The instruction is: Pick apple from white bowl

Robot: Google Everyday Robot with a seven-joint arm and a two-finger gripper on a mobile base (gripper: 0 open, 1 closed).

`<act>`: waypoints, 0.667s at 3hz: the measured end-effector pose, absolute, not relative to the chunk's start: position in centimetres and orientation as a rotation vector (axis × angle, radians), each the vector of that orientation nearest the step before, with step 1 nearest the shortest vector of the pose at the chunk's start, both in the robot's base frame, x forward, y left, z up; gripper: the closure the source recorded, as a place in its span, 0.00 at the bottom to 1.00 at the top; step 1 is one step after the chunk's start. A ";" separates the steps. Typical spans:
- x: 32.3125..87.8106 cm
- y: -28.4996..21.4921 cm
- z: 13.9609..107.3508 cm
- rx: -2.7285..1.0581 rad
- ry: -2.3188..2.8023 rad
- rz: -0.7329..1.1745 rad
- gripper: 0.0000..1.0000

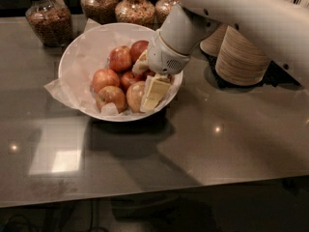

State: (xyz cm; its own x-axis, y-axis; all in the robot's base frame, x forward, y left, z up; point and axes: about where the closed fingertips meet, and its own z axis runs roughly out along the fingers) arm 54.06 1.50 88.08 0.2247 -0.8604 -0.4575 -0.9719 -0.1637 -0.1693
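Note:
The white bowl (77, 57), lined with crumpled white paper, sits on the dark table at the back left of centre. It holds several apples. The palest apple (135, 95), yellowish with a light blush, lies at the front right of the bowl. My gripper (153, 94) reaches down into the bowl's right side from the white arm (231, 13) and sits right beside this apple, touching or nearly touching its right side. Redder apples (120, 58) lie to the left and behind. The arm's wrist hides part of the bowl's right rim.
Stacks of beige disposable bowls (241, 57) stand close to the right of the white bowl, behind the arm. Glass jars of grain or nuts (48, 21) line the table's back edge. The glossy table (217, 144) runs to its front edge below.

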 end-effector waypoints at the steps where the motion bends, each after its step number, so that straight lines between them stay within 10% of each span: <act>1: 52.5 1.3 90.5 -2.070 1.620 0.270 0.31; 2: 50.2 0.8 95.0 -2.038 1.514 0.167 0.28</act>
